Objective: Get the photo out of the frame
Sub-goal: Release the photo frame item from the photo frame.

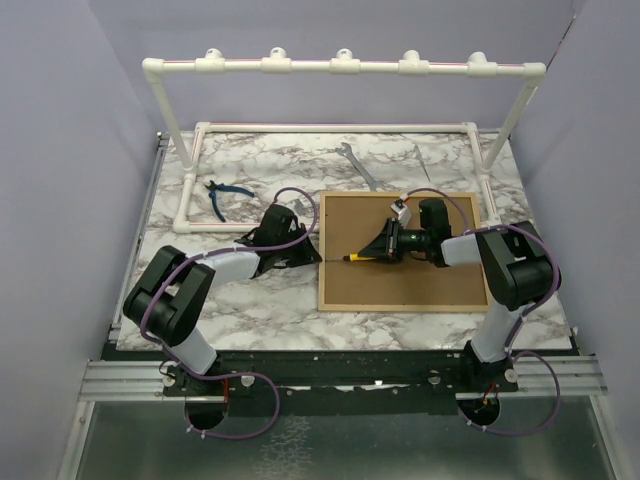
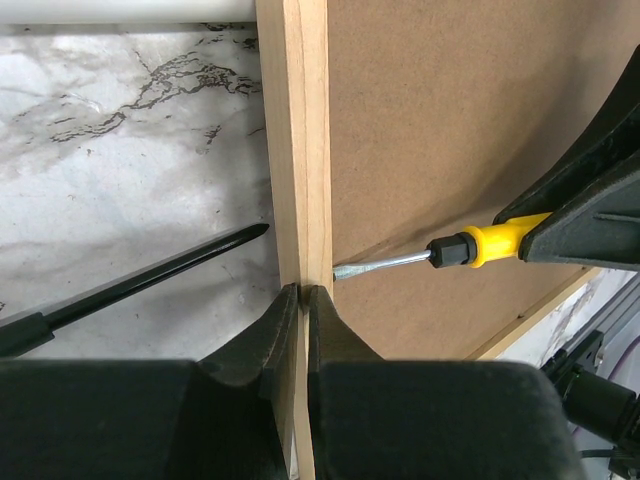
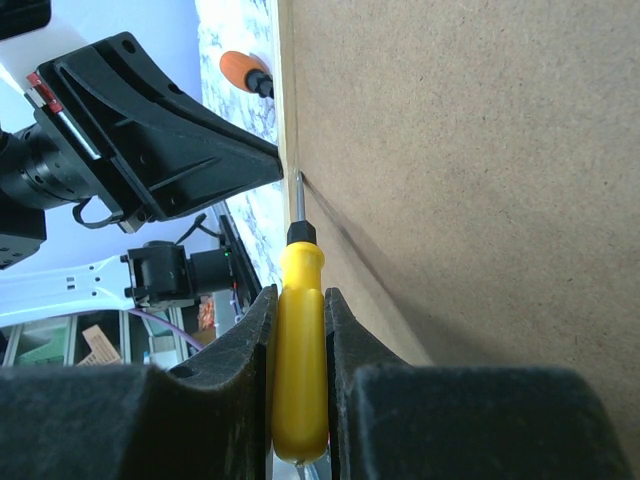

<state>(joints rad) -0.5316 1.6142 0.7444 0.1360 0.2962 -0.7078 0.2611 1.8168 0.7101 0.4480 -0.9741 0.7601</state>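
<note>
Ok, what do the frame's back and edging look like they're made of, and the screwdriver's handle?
The frame's back looks like brown fibreboard, matte with fine speckling. Its edging seems pale bare wood, with lengthwise grain lines. The screwdriver's handle is probably smooth yellow plastic with a slight sheen.

Yellow screwdriver (image 3: 300, 380); blue pliers (image 1: 222, 195) and wrench (image 1: 357, 167) (both flat) on marble table (image 1: 270, 300).
</note>
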